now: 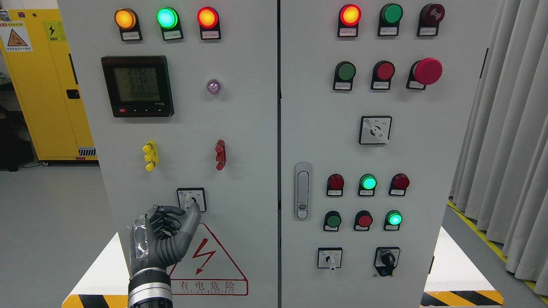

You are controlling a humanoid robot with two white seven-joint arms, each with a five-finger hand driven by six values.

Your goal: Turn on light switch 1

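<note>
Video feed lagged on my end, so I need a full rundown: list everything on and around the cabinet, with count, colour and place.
Lit lamps, left door: 3; amber, green, red; top row.
Meter display: 1, black, under those lamps.
Light purple lens: 1, right of the meter.
Clips: 2; yellow and red; mid door.
Rotary switch: 1, white plate, above the red warning triangle.
Right door: red and green lamps and buttons, mushroom button, three rotary selectors, grey latch.
Yellow cabinet: 1, far left.
Curtain: grey, far right.
Left hand: 1, dark grey, fingers at the rotary switch; contact unclear.
</note>
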